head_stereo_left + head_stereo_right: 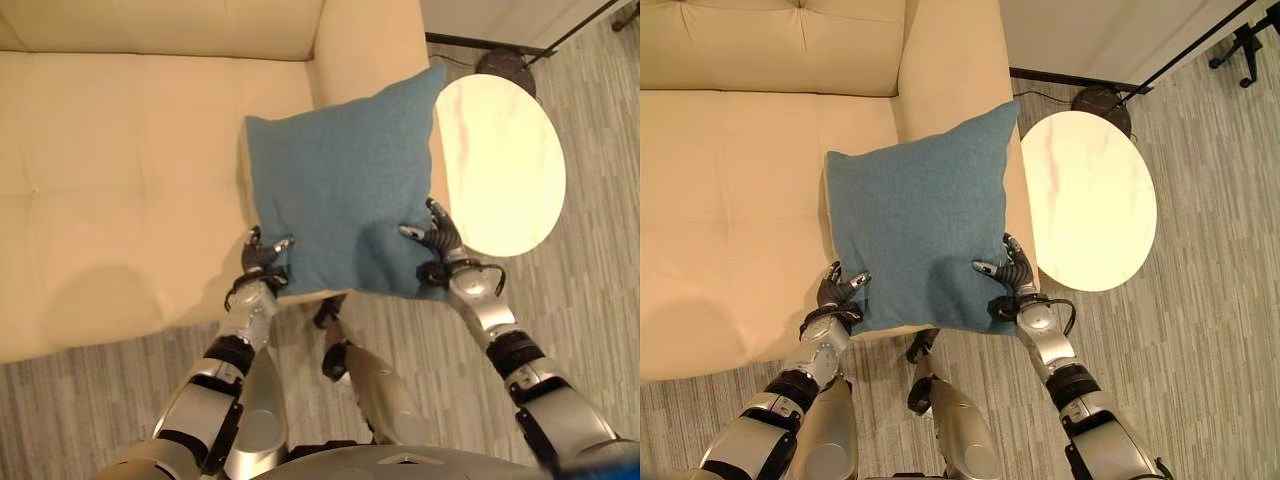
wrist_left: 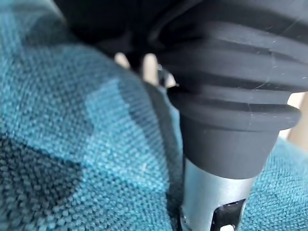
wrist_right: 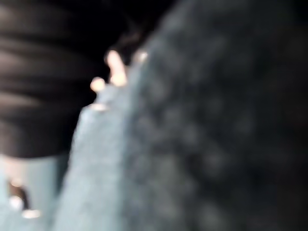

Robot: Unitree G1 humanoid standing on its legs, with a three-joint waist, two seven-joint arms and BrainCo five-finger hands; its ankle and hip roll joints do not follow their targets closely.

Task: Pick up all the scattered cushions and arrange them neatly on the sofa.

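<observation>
Over the sofa's (image 1: 120, 150) right end, against its armrest (image 1: 365, 50), a blue cushion (image 1: 340, 190) lies between the two hands and seems to rest on the seat. At the cushion's near left corner the left hand (image 1: 262, 258) lies against the edge, fingers still open; the left wrist view shows blue weave pressed right up against its dark cover. At the near right corner the right hand (image 1: 436, 240) is open likewise, thumb (image 1: 412, 232) laid on the fabric with the fingers apparently under it. So both hands are only closing on the cushion, one per corner, and it lies flat, its far corner reaching over the armrest toward a round pale table (image 1: 505, 165) that stands on the floor just beside the sofa's right end. As for progress, I judge this cushion to be not yet in hand: on the sofa but not gripped. Left of the cushion, the cream seat lies bare, so no cushion looks placed yet in the stretch on view. Whether others lie scattered on the floor cannot be told from here. What remains for this one is gripping it, setting it, probably against the backrest or armrest, and letting go.
</observation>
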